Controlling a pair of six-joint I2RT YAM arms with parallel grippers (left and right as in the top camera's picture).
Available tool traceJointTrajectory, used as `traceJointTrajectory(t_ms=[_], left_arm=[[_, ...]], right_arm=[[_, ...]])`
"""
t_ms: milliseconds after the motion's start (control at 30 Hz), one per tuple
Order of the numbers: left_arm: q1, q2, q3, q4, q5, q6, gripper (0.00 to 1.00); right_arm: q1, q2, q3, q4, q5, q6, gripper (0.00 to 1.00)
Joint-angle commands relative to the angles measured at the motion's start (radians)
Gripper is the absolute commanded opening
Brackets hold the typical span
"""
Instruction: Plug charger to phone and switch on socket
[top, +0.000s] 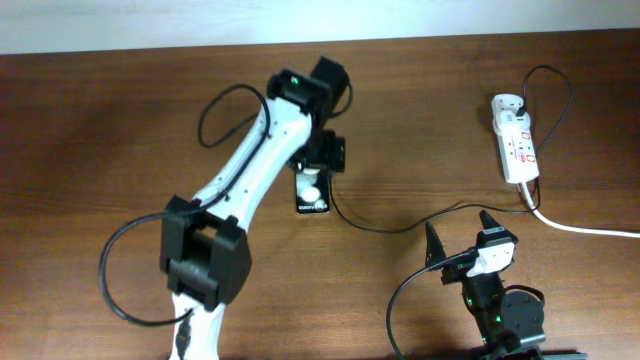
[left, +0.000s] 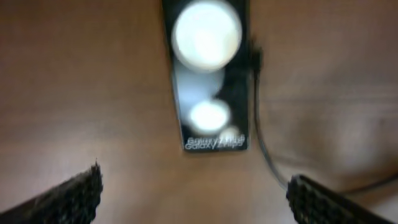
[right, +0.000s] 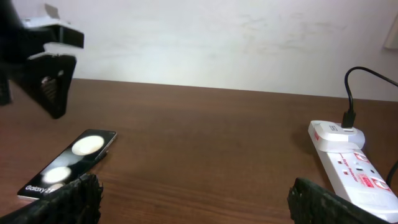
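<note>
The phone (top: 311, 194) lies flat on the table (top: 100, 120), with the charger (top: 385, 226) running from beside it to the socket (top: 515, 140) on my right. My left gripper (left: 196, 177) hovers over the phone, fingers spread. My right gripper (top: 462, 232) is also spread.

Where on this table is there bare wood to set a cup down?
Bare wood lies between the phone and the power strip, beyond the black cable, and at the far left of the table. It is crowded round the phone, under the left gripper, and beside the right gripper.
</note>
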Motion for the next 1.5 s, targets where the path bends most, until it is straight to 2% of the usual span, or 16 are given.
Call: traceJointTrajectory(t_ms=[0, 100, 200, 533, 800, 1233, 1467], left_arm=[[0.055, -0.063, -0.235, 0.157, -0.001, 0.045, 0.99], [0.104, -0.062, -0.304, 0.273, 0.103, 0.029, 0.99], [0.112, -0.061, -0.325, 0.358, 0.117, 0.023, 0.99], [0.081, -0.003, -0.336, 0.430, 0.123, 0.050, 0.99], [0.073, -0.003, -0.452, 0.507, 0.132, 0.046, 0.99], [0.042, -0.003, -0.455, 0.552, 0.161, 0.045, 0.99], [0.068, -0.003, -0.455, 0.554, 0.154, -0.015, 0.99]], right_arm=[[-0.003, -0.006, -0.005, -0.003, -0.006, -0.006, 0.99], [-0.003, -0.006, -0.005, -0.003, -0.006, -0.006, 0.99], [-0.003, -0.006, -0.005, -0.003, -0.006, -0.006, 0.99], [-0.003, -0.006, -0.005, -0.003, -0.006, -0.006, 0.99], [-0.003, -0.006, -0.005, -0.003, -0.006, -0.006, 0.98], [-0.003, -0.006, -0.005, -0.003, -0.006, -0.006, 0.99], [-0.003, -0.006, -0.005, -0.003, -0.006, -0.006, 0.99]])
